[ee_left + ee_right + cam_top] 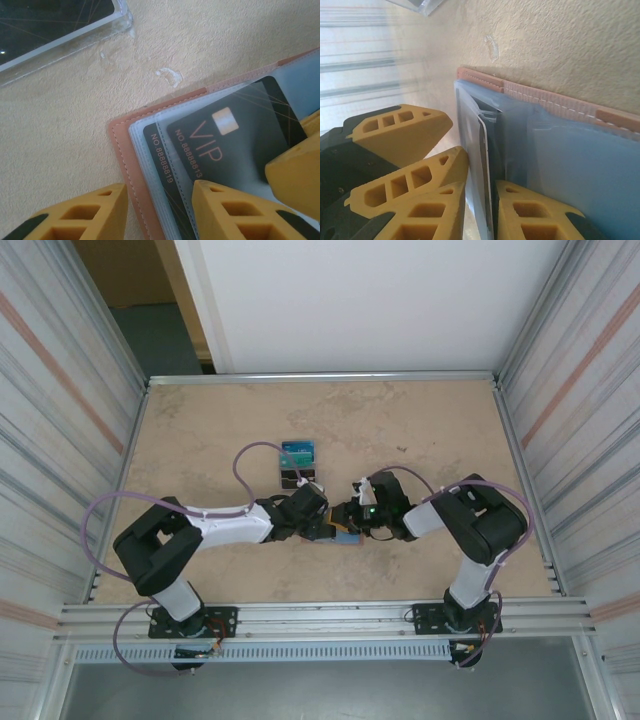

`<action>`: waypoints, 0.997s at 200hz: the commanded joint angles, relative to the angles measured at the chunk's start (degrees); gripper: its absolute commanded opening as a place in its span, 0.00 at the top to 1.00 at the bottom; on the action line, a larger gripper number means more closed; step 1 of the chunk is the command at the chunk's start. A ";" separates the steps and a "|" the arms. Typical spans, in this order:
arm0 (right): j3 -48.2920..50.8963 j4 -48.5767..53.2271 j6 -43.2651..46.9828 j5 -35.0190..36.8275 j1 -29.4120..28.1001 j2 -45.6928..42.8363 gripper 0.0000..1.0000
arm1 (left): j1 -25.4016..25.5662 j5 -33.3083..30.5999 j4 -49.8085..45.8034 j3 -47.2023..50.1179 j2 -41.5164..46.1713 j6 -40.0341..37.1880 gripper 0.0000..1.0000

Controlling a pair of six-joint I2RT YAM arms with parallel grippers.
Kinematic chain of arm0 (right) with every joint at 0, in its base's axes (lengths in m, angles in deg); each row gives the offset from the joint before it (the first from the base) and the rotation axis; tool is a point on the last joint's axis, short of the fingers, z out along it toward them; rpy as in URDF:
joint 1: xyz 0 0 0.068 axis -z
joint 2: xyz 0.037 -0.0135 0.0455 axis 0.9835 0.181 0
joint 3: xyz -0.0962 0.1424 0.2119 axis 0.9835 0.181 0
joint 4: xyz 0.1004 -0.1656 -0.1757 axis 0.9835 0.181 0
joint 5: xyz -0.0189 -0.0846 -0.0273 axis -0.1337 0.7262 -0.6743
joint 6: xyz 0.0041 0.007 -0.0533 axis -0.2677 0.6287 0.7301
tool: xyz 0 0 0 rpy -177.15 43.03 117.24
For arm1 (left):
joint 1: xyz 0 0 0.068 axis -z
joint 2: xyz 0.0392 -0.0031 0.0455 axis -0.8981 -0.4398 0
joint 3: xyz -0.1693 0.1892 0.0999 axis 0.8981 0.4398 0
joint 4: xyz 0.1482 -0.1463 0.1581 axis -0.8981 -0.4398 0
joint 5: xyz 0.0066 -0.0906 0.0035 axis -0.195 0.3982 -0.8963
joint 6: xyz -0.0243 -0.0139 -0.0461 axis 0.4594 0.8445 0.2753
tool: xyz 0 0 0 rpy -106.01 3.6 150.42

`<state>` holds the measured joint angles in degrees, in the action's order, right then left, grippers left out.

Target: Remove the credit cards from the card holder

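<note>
The big sandy table is the floor of a box with walls. The left arm and the right arm reach in from the near edge and meet in the middle. A little behind them sits a dark block with a blue-green top, apart from the rest.

The card holder lies open and flat on the table, right where the two arms meet. It has a pink edge with small stitches and is blue inside. Inside are see-through pockets. The dark credit cards sit in those pockets, one on top of the other. The top one says VIP in orange letters.

The left gripper hangs low over the corner of the card holder. Its yellow fingers are apart, not squeezing. One is over the bare table just beside the pink edge. The other is over the pockets. The pink edge lies in the gap between them.

The right gripper is at the other side. Its fingers are nearly together and pinch a clear pocket page that stands up between them. A thin card edge shows inside that page. I cannot tell if the fingers touch the card itself.
</note>
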<state>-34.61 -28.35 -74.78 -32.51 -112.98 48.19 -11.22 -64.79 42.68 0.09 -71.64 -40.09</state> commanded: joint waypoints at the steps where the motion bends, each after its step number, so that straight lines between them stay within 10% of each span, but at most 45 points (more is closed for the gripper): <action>1: -0.64 -2.82 -1.02 -2.05 -0.90 0.87 0.82 | 0.58 1.52 -1.67 2.09 -2.12 1.07 0.59; 199: 3.81 -2.67 -0.39 -3.28 3.40 -4.81 0.90 | 0.55 0.46 -3.79 1.13 -2.52 1.51 0.61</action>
<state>-31.07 -29.59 -74.94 -34.78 -109.74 45.00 -11.12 -64.77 43.79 0.24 -71.86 -39.26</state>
